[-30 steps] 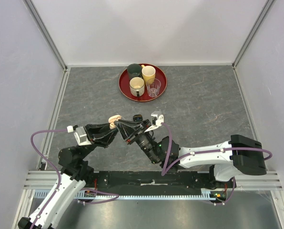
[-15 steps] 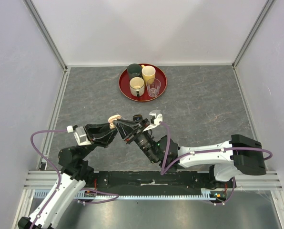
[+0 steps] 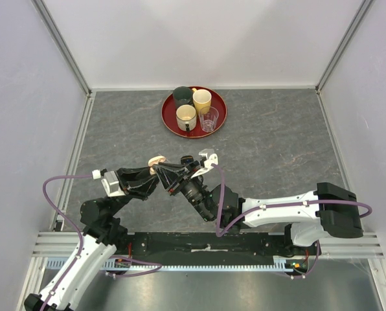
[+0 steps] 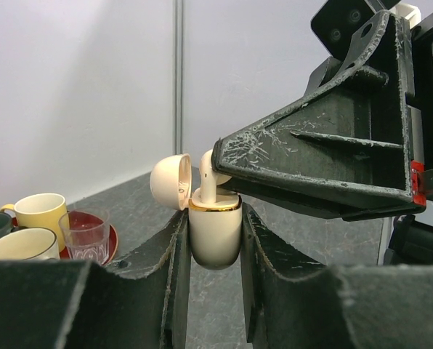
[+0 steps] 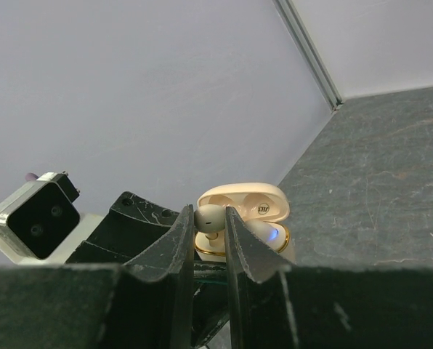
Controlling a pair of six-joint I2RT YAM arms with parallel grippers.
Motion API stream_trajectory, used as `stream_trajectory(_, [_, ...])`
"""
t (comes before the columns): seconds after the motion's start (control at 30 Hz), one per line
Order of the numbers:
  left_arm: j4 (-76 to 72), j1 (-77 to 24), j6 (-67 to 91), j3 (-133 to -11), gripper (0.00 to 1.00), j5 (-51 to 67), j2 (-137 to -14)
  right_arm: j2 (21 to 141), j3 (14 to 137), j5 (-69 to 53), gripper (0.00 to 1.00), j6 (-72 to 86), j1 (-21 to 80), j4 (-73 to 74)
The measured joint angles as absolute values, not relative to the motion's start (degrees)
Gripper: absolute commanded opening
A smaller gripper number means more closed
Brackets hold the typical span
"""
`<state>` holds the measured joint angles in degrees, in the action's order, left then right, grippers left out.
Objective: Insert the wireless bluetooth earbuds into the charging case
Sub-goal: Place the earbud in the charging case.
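A cream-white charging case (image 4: 215,236) with a gold rim and its lid (image 4: 171,182) hinged open is held upright above the table, and my left gripper (image 4: 215,218) is shut on its body. My right gripper (image 5: 209,214) is shut on a cream-white earbud (image 5: 211,217). The earbud (image 4: 208,174) stands stem-down in the case's mouth. A blue light glows inside the case (image 5: 271,240). From above, both grippers meet at the case (image 3: 157,160), with the left gripper (image 3: 153,176) coming from the left and the right gripper (image 3: 162,168) from the right. Another earbud sits in the case, beside the held one.
A round red tray (image 3: 169,120) at the far middle holds a dark green cup (image 3: 182,95), a yellow cup (image 3: 202,100), a cream cup (image 3: 186,116) and a clear glass (image 3: 209,119). Pale walls with metal rails enclose the grey table (image 3: 277,136).
The right arm has shifted slightly to the left, toward the case. Both grips are unchanged and the left arm holds still.
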<state>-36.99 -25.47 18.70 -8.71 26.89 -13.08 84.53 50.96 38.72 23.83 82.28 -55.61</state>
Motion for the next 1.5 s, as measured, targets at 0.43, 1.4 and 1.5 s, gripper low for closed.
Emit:
stream_trajectory(0.43, [-36.5,-25.5,18.7,-8.7,0.02,27.1,-13.2,83.3,51.0,39.7,0.18,23.8,82.7,-52.6])
stream_trajectory(1.4, [-37.0,-25.5,18.7,-8.7,0.02,25.6,-13.2,82.4,52.0,39.9,0.44,22.7,83.3,-50.0])
stream_trajectory(1.5, [-37.2,-25.5,18.7,-8.7,0.02,25.6,-13.1,82.1,52.0,39.6,0.47,21.9,83.4,-50.0])
